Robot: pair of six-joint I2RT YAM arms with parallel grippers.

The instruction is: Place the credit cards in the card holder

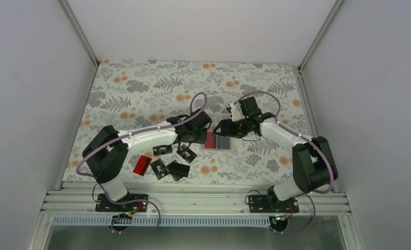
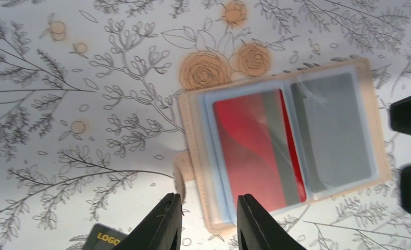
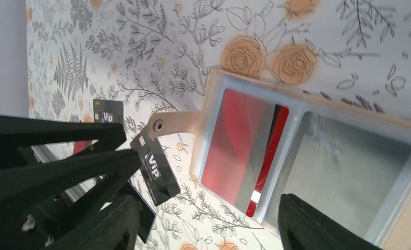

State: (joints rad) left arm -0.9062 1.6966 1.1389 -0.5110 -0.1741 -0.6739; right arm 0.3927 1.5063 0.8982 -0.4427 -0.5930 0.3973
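Note:
The tan card holder (image 1: 220,141) lies open flat on the floral cloth. A red card (image 2: 250,151) sits inside its left clear pocket (image 3: 234,143), and the right pocket (image 2: 336,125) looks grey. My left gripper (image 2: 208,221) hovers just above the holder's near left corner, open by a narrow gap with nothing gripped. My right gripper (image 3: 208,229) is wide open, one finger (image 3: 318,224) over the holder's right half. Loose credit cards lie at the front left: a red one (image 1: 141,164) and several black ones (image 1: 162,149) (image 1: 187,153) (image 1: 178,170).
The holder's snap tab (image 3: 174,124) sticks out toward the loose cards. Two black VIP cards (image 3: 155,169) (image 3: 108,110) lie close beside it. The right gripper's fingertips (image 2: 409,112) show at the left wrist view's right edge. The metal rail (image 1: 192,200) borders the front.

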